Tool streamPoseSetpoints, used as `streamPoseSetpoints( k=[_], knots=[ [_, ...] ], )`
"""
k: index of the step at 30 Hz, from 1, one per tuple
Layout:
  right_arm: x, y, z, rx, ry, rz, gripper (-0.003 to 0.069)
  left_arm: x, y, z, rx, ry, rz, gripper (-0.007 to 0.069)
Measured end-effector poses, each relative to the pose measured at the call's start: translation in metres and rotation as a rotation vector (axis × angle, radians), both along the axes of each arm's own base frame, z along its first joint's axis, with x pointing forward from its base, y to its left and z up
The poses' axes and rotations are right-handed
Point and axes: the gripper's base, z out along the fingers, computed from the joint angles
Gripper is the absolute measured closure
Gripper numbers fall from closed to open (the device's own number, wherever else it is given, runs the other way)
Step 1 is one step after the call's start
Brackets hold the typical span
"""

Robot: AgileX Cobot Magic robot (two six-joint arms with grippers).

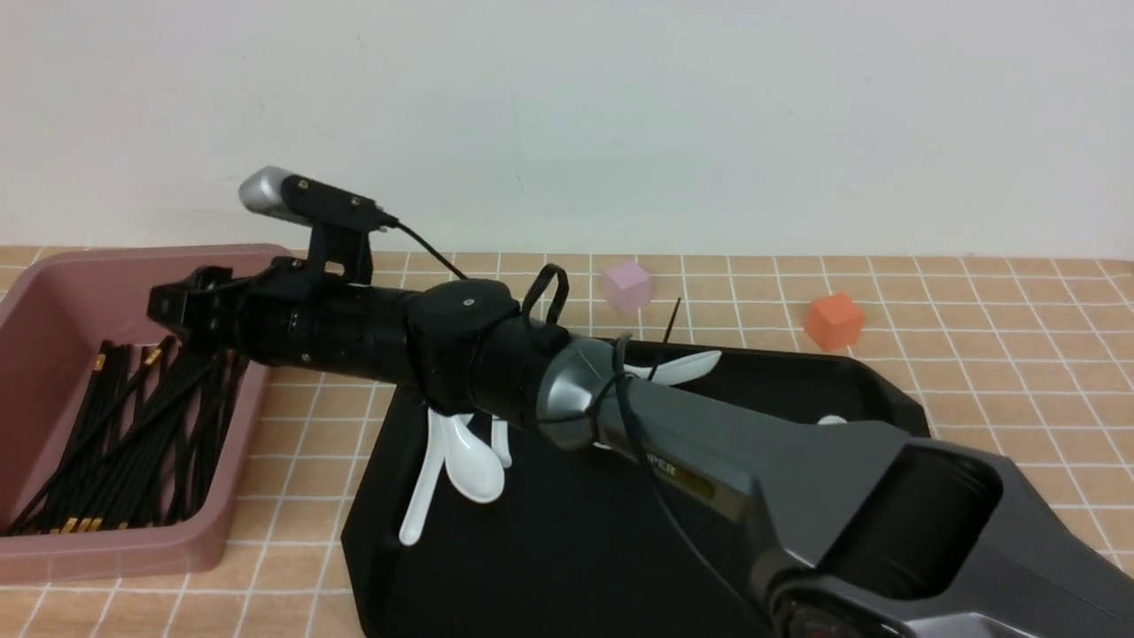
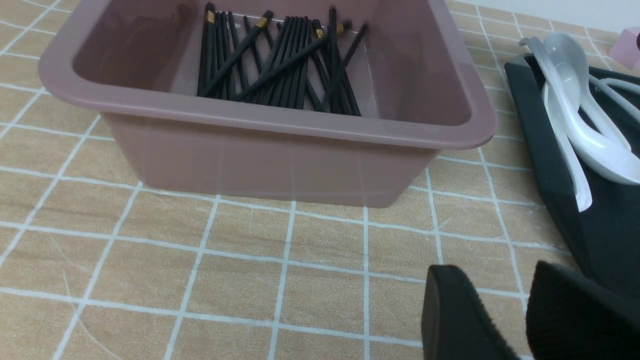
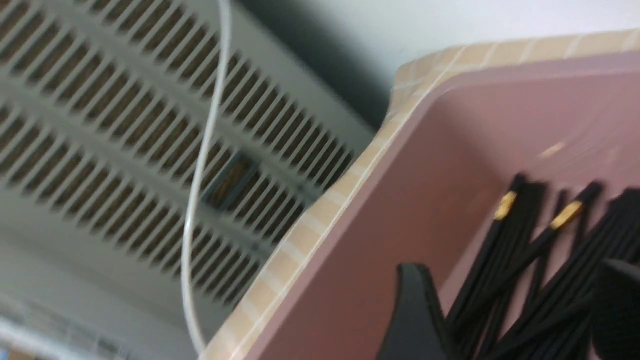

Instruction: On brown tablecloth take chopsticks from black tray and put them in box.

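The pink box (image 1: 53,301) stands at the left on the brown tablecloth (image 1: 974,354) and holds several black chopsticks (image 1: 133,425), some with gold bands. My right arm reaches across over it; the right gripper (image 1: 177,306) hangs above the pile, its fingers wide apart and nothing between them. In the right wrist view the right gripper (image 3: 515,310) is open over the chopsticks (image 3: 505,260). The black tray (image 1: 549,549) lies in the middle. The left gripper (image 2: 500,320) is open above the cloth in front of the box (image 2: 280,150).
White spoons (image 1: 465,461) lie on the tray's left part, under my right arm. A pale pink cube (image 1: 627,285) and an orange cube (image 1: 834,321) sit on the cloth behind the tray. A wall closes the far side.
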Motion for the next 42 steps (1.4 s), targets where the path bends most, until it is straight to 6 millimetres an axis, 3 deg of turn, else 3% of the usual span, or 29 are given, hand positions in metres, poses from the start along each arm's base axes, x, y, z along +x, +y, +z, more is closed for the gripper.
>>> streamPoseSetpoints(
  k=[5,9,13,15,17,20,23,24,26,29,31,34,37,38,41,42],
  knots=[
    [0.003,-0.013,0.013,-0.020,-0.029,0.119,0.0280,0.000,0.000,0.000,0.000,0.000,0.000,0.0386],
    [0.013,-0.051,0.054,-0.114,-0.059,0.231,0.0474,0.000,0.000,0.000,0.000,0.000,0.000,0.0386],
    [0.014,-0.105,0.102,-0.291,-0.053,0.302,0.0653,0.000,0.000,0.000,0.000,0.000,0.000,0.0386],
    [0.013,-0.126,0.116,-0.367,-0.030,0.308,0.0669,0.000,0.000,0.000,0.000,0.000,0.000,0.0386],
    [0.012,-0.164,0.137,-0.493,0.018,0.300,0.0669,0.000,0.000,0.000,0.000,0.000,0.000,0.0386],
    [0.008,-0.203,0.166,-0.584,0.014,0.243,0.0665,0.000,0.000,0.000,0.000,0.000,0.000,0.0386],
    [-0.006,-0.255,0.217,-0.657,-0.058,0.087,0.0664,0.000,0.000,0.000,0.000,0.000,0.000,0.0386],
    [-0.007,-0.257,0.220,-0.654,-0.062,0.081,0.0664,0.000,0.000,0.000,0.000,0.000,0.000,0.0386],
    [-0.028,-0.290,0.260,-0.709,-0.143,-0.046,0.0663,0.000,0.000,0.000,0.000,0.000,0.000,0.0386],
    [-0.062,-0.320,0.301,-0.755,-0.237,-0.164,0.0662,0.000,0.000,0.000,0.000,0.000,0.000,0.0386],
    [-0.082,-0.329,0.315,-0.766,-0.272,-0.199,0.0661,0.000,0.000,0.000,0.000,0.000,0.000,0.0386],
    [-0.131,-0.347,0.337,-0.772,-0.319,-0.236,0.0659,0.000,0.000,0.000,0.000,0.000,0.000,0.0386],
    [-0.167,-0.358,0.341,-0.771,-0.330,-0.244,0.0659,0.000,0.000,0.000,0.000,0.000,0.000,0.0386],
    [-0.193,-0.367,0.343,-0.768,-0.345,-0.254,0.0659,0.000,0.000,0.000,0.000,0.000,0.000,0.0386],
    [-0.237,-0.381,0.329,-0.772,-0.338,-0.256,0.0659,0.000,0.000,0.000,0.000,0.000,0.000,0.0386],
    [-0.264,-0.389,0.326,-0.746,-0.381,-0.286,0.0659,0.000,0.000,0.000,0.000,0.000,0.000,0.0386]
  ],
)
